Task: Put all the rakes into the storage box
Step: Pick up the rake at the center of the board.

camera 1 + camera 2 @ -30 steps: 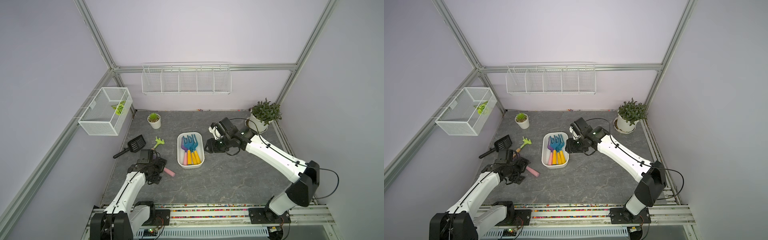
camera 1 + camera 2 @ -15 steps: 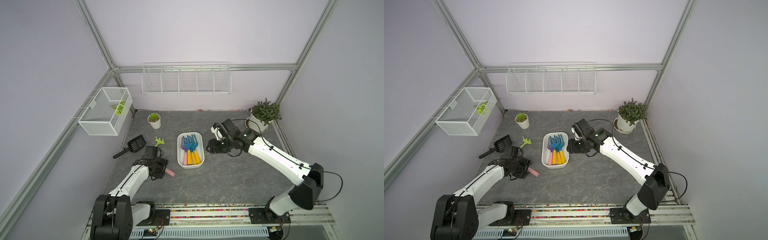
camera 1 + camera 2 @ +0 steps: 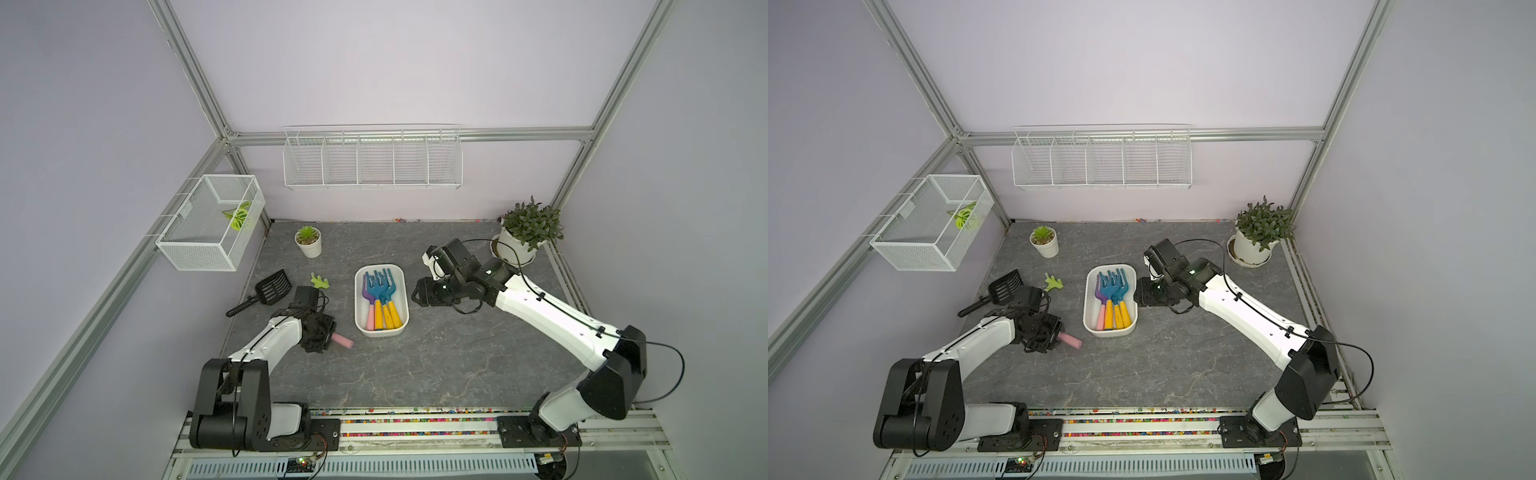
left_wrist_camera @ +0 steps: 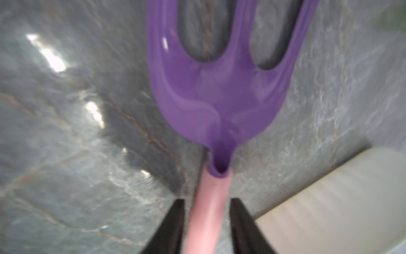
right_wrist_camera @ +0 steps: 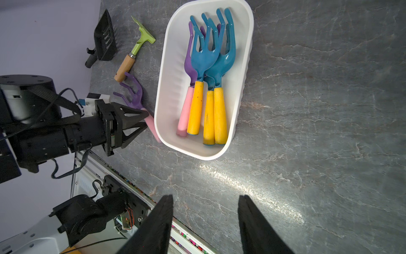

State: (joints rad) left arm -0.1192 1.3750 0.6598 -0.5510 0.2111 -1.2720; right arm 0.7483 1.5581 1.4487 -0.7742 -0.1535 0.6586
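The rake (image 4: pixel 217 92), purple head on a pink handle, lies on the grey stone-patterned tabletop (image 3: pixel 415 365) just beside the storage box (image 5: pixel 248 55), on the side nearer the left arm and outside the rim. In both top views only the end of its pink handle (image 3: pixel 343 340) (image 3: pixel 1071 341) pokes out from under the arm. The left gripper (image 4: pixel 207 200) straddles that handle. Its black fingers (image 4: pixel 173 224) stand close on either side, but the picture is blurred and I cannot tell whether they pinch it.

The white box holds three blue rakes (image 5: pixel 211 55) with yellow handles and a purple one (image 5: pixel 187 66) with a pink handle, all lying lengthwise.

On the far side of the box the right gripper (image 5: pixel 205 198) hangs over bare tabletop, its jaws parted with nothing between them.

Beyond the rake's prongs lie a green hand tool (image 5: pixel 140 44) with a wooden handle and a black scoop (image 5: pixel 105 39). A short line of print on the left arm's base plate (image 5: pixel 124 190) is too small to read.

Further back stand a small potted succulent (image 3: pixel 308 241) and a bushier potted plant (image 3: pixel 528 232), with a wire-mesh basket (image 3: pixel 208 224) and a long wire rack (image 3: pixel 372 160) on the walls.
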